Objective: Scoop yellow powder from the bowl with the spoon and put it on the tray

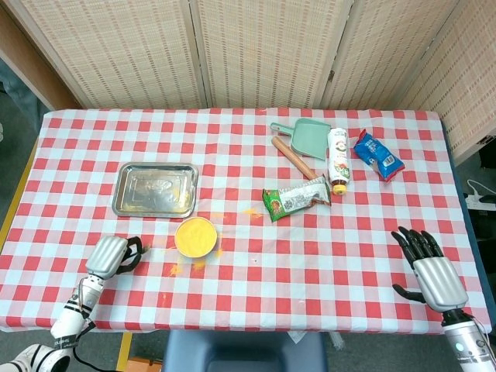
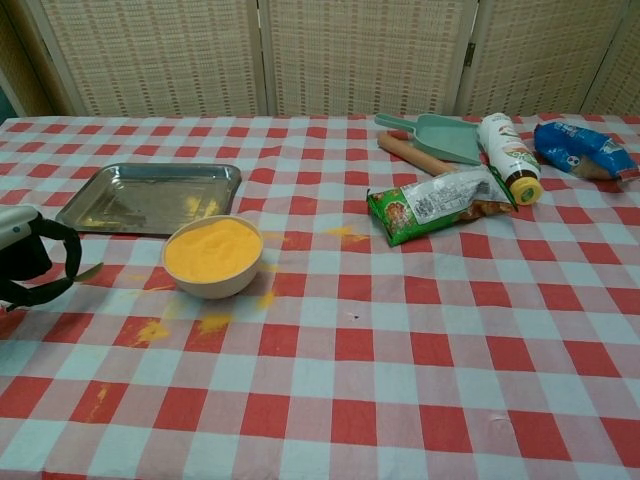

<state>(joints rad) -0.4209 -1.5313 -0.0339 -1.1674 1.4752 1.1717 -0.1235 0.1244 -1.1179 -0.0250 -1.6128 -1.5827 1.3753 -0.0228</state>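
left robot hand (image 2: 30, 262) curled round small metal spoon (image 2: 85, 271) | round bowl of yellow powder (image 2: 212, 255) just right, nearer | right robot hand (image 1: 431, 267) spread, far

A staged indoor test area dressed to look like a home dining spot. A table (image 1: 310, 256) is covered with a red-and-white checked cloth, and woven folding screens (image 1: 256, 50) stand close behind it as a backdrop. Household items lie on the cloth: a green dustpan (image 1: 308, 136), a wooden rolling pin (image 1: 293, 157), a squeeze bottle (image 1: 337, 159), and two snack packets (image 1: 297, 199). Bare grey floor and a cable (image 1: 480, 191) show beside the table.
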